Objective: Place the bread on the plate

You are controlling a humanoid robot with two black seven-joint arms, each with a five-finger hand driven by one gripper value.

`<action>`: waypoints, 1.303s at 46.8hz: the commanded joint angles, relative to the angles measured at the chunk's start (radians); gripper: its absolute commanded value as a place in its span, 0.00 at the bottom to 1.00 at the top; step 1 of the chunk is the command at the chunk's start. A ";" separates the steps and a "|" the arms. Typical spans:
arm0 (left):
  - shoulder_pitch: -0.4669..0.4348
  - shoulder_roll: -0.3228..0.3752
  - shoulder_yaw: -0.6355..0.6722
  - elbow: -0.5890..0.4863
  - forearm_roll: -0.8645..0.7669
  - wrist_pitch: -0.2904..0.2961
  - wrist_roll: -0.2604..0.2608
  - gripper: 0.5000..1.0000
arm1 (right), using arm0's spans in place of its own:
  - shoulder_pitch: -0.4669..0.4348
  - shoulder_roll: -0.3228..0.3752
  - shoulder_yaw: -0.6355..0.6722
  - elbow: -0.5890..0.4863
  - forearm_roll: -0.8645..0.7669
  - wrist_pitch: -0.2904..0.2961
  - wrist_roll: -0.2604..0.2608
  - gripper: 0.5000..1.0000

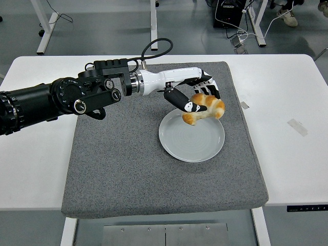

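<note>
My left hand (197, 97) is shut on the bread (206, 108), a golden-brown croissant-shaped piece. It holds the bread over the far part of the round grey-white plate (190, 141). The plate lies on the grey mat (123, 164) at the middle right. The black left arm reaches in from the left edge across the mat's far part. Whether the bread touches the plate cannot be told. The right arm is out of view.
The grey mat covers the middle of the white table (36, 169). Bits of tape (297, 127) lie on the table at the right. Desk legs and cables show on the floor beyond the table's far edge.
</note>
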 commanded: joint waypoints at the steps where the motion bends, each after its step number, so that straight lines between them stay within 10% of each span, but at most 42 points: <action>1: -0.002 0.003 0.022 0.004 0.022 0.000 0.000 0.00 | 0.000 0.000 0.000 0.000 0.000 0.000 0.000 1.00; 61: 0.059 -0.065 0.109 0.170 0.187 0.057 0.000 0.00 | 0.000 0.000 0.000 0.000 0.000 0.000 0.000 1.00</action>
